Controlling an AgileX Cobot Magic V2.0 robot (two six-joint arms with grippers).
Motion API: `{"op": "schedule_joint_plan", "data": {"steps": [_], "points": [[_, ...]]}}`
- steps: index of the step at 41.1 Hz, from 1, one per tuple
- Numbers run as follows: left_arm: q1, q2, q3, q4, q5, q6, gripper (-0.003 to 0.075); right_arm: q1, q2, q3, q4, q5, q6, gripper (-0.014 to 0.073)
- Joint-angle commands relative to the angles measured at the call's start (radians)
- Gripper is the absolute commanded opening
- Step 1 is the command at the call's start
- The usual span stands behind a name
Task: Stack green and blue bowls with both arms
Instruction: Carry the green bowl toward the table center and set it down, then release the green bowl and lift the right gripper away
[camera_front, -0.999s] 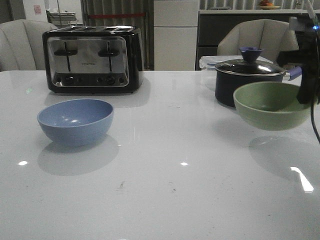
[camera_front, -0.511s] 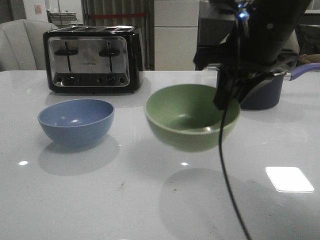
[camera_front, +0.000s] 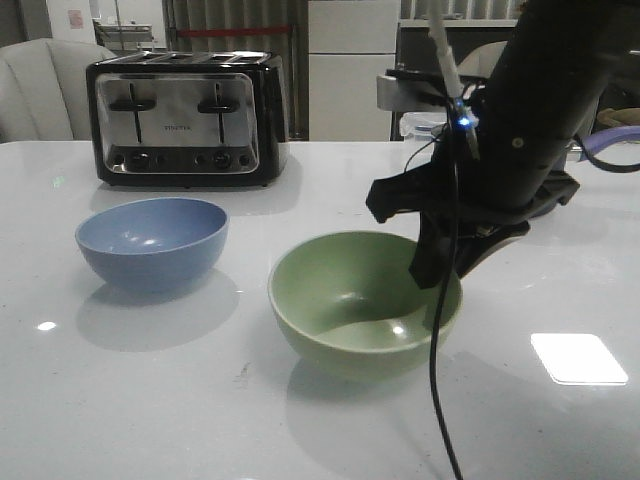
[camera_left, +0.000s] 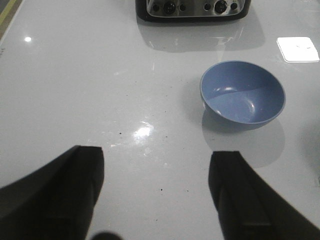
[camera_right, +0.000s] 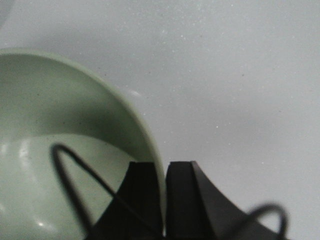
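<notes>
The green bowl (camera_front: 362, 300) sits low at the table's middle, its underside at or just above the surface. My right gripper (camera_front: 437, 268) is shut on its right rim, one finger inside and one outside; in the right wrist view the rim (camera_right: 150, 140) runs between the closed fingers (camera_right: 164, 172). The blue bowl (camera_front: 151, 241) stands upright on the table to the left, apart from the green one. It also shows in the left wrist view (camera_left: 243, 95). My left gripper (camera_left: 156, 165) is open and empty above bare table, short of the blue bowl.
A black and chrome toaster (camera_front: 186, 118) stands at the back left. A dark saucepan with a purple handle (camera_front: 612, 150) is mostly hidden behind my right arm. A black cable (camera_front: 436, 360) hangs down over the green bowl. Chairs stand behind the table.
My right arm has carried the green bowl from the far right in to the table's middle and lowered it. The blue bowl has not moved.
</notes>
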Motion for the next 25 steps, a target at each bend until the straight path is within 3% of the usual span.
{"op": "schedule_joint_plan", "data": {"steps": [1,5,14,25], "points": [[-0.007,0.007,-0.030,-0.006,-0.070,-0.001,0.0507,0.000,-0.002,-0.033,0.011,-0.055,-0.012,0.0041],[-0.007,0.007,-0.030,-0.006,-0.070,-0.001,0.0507,0.000,0.028,-0.054,0.017,-0.046,-0.012,0.0080],[-0.007,0.007,-0.030,-0.006,-0.070,-0.001,0.0507,0.000,0.022,-0.073,0.016,-0.066,-0.012,0.0403],[-0.007,0.007,-0.030,-0.006,-0.070,-0.001,0.0507,0.011,-0.163,-0.020,0.001,-0.064,-0.022,0.0425]]}}
